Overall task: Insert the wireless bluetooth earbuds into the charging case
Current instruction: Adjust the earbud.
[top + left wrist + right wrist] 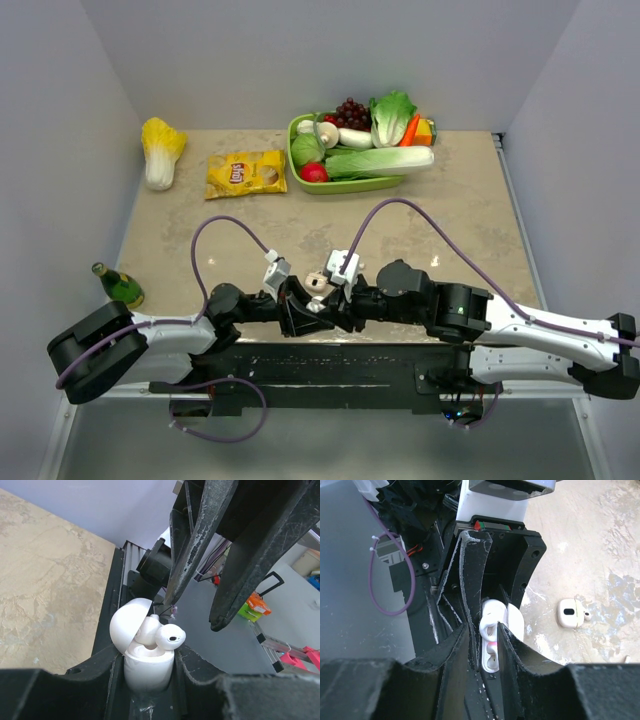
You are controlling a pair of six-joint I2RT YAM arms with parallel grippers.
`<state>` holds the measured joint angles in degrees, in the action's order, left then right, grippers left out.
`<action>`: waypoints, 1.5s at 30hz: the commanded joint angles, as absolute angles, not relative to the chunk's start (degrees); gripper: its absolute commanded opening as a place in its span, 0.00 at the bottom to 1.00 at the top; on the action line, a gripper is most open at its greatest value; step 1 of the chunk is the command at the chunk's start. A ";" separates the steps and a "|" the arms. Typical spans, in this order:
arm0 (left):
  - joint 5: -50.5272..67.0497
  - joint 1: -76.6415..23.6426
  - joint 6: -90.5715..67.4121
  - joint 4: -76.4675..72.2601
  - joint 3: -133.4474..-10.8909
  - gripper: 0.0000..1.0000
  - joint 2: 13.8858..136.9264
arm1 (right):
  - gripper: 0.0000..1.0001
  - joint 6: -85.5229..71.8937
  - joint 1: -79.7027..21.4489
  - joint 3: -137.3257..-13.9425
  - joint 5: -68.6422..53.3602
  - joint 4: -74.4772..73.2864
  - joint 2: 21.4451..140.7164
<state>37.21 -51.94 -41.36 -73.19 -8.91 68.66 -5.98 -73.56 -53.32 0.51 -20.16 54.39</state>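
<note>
The left gripper [150,657] was clamped on the small white pebble-shaped plastic charging case [148,672], lid open. One tiny white plastic earbud [146,630] rested in the case's mouth, the bud [170,636] perched unseated. The right gripper [192,612] hung just above the case, jaws apart. An off-centre push could flick that bud out or twist the case.
</note>
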 commanded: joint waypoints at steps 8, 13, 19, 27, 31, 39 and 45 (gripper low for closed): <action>37.53 -52.38 -41.22 -108.54 -10.63 0.00 69.17 | 0.32 -5.36 -74.53 -53.44 0.70 -20.74 55.19; 37.62 -52.29 -41.13 -108.63 -10.81 0.00 69.34 | 0.31 -5.45 -74.71 -53.52 1.05 -20.83 56.07; 37.79 -52.29 -41.13 -108.54 -10.90 0.00 69.26 | 0.31 -5.80 -74.88 -53.53 2.81 -21.45 56.43; 37.88 -52.38 -41.22 -108.54 -10.90 0.00 68.91 | 0.29 -6.42 -74.79 -53.44 4.74 -21.88 57.39; 38.06 -52.56 -41.31 -108.54 -10.81 0.00 68.82 | 0.28 -6.94 -74.80 -53.35 6.59 -21.71 57.39; 38.14 -52.82 -41.31 -108.54 -10.72 0.00 68.64 | 0.24 -8.00 -74.80 -52.91 9.23 -21.09 57.39; 38.14 -52.91 -41.13 -108.54 -10.72 0.00 68.73 | 0.20 -8.26 -74.88 -53.00 10.11 -21.36 57.74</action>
